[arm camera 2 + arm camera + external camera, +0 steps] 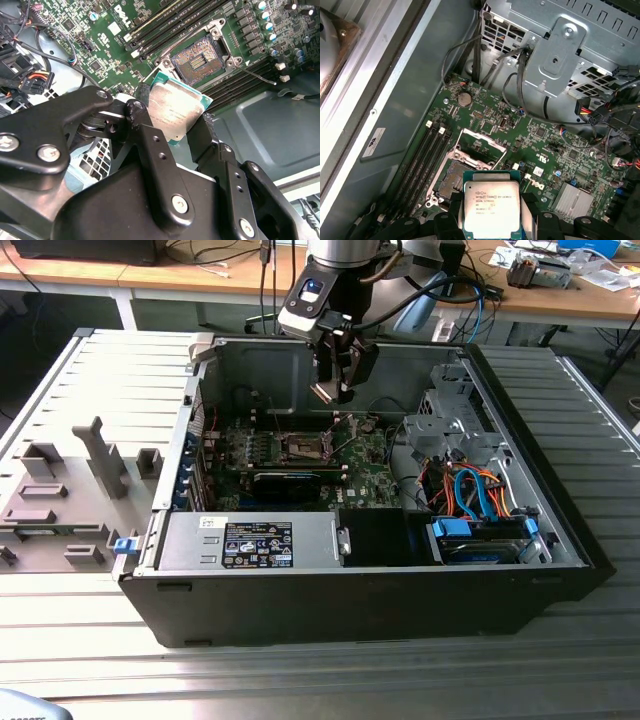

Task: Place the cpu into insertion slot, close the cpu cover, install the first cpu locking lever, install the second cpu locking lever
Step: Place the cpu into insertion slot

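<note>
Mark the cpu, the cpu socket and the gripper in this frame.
cpu [491, 207], first wrist view, middle of its metal top.
socket [196, 61], second wrist view, its contact field.
gripper [333, 390], exterior view, midway between the jaws' tips.

Silvery-topped square cpu [175, 112], clamped in the pincer [170, 121], above the open insertion slot [199, 59]

The ribbed grey metal counter [300, 675] beneath me carries an open black computer case [350, 605] at its middle. Just beside it, toward the exterior view's left, a grey panel [60, 430] lies flat.
</note>
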`<state>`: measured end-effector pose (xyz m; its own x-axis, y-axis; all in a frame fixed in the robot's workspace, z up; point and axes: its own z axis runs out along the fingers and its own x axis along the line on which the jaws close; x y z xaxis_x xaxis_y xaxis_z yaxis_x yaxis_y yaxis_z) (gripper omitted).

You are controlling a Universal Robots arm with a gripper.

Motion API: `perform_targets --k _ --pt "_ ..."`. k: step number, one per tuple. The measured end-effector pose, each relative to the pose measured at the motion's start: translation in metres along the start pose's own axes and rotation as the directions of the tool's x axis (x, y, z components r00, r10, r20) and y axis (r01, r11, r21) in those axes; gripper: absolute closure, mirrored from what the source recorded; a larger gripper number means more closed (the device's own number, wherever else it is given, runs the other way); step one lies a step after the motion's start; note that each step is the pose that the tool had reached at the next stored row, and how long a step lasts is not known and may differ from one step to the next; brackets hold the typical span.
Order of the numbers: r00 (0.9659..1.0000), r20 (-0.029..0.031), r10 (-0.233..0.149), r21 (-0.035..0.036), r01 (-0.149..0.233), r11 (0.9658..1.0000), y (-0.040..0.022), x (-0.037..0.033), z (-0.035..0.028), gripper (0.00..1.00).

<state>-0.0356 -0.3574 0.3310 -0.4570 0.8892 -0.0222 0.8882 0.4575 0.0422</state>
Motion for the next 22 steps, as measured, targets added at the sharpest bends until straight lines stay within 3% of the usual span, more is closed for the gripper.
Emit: perform_targets --k 22 --pt "0.9999 0.0007 0.017 0.0004 -0.017 0.9999 0.0 0.0 0.0 0.46"
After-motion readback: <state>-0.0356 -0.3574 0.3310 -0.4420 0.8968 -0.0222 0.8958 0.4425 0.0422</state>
